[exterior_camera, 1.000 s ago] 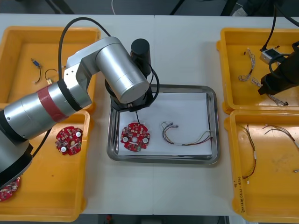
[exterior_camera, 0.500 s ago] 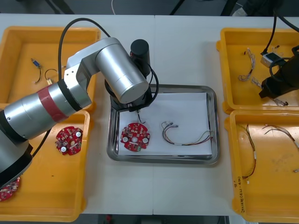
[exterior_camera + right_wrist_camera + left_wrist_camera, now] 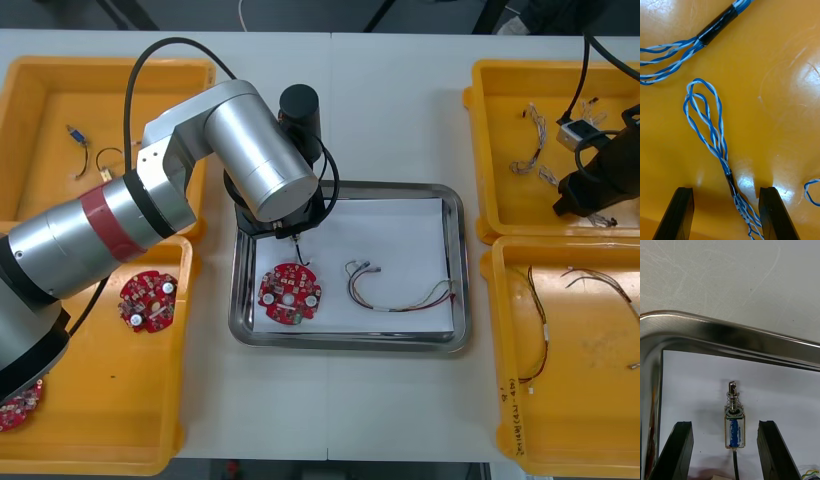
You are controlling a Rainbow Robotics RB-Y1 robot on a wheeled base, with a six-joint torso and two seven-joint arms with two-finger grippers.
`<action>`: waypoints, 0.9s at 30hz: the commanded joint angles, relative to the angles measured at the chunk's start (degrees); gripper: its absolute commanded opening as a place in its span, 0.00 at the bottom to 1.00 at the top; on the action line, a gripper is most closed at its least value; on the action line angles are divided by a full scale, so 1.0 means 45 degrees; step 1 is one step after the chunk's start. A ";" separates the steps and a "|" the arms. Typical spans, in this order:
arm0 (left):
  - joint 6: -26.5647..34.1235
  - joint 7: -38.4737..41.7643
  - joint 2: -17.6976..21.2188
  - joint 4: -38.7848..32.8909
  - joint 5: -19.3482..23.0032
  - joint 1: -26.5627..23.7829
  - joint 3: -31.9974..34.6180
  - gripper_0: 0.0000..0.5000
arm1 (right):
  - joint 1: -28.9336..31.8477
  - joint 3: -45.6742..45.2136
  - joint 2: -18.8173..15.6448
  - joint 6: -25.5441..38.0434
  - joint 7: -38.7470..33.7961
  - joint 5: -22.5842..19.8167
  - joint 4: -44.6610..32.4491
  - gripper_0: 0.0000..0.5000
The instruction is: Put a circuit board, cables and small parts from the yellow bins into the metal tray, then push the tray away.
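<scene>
While our left gripper has spread wider around a small metal part in the tray, our spread right gripper has shifted over a cable, likely next.

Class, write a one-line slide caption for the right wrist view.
Right hand open astride a twisted blue and white cable in a yellow bin.

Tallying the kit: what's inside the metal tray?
Circuit board, cable, small metal part inside the open left gripper. Left arm hides the tray's far-left corner from above.

Right pincer slightly nearer robot.
</scene>
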 commanded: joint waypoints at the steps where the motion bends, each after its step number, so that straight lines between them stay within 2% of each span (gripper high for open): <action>1: 0.0550 0.0389 0.0406 -0.0861 0.0364 0.0002 0.0548 1.00 | 0.0086 -0.0289 0.0260 -0.0239 0.0206 0.0087 -0.0125 1.00; 14: 0.2757 -0.2053 0.1812 -0.2365 0.2649 0.0002 0.3087 1.00 | 0.0125 -0.0289 0.0338 -0.0337 0.0265 0.0106 -0.0125 1.00; 21: 0.3128 -0.3576 0.2554 -0.2463 0.3333 0.0002 0.3692 1.00 | 0.0223 -0.0270 0.0338 -0.0356 0.0304 0.0106 -0.0125 1.00; 27: 0.3167 -0.5022 0.3355 -0.2482 0.4310 0.0002 0.4102 1.00 | 0.0262 -0.0270 0.0338 -0.0376 0.0324 0.0126 -0.0125 1.00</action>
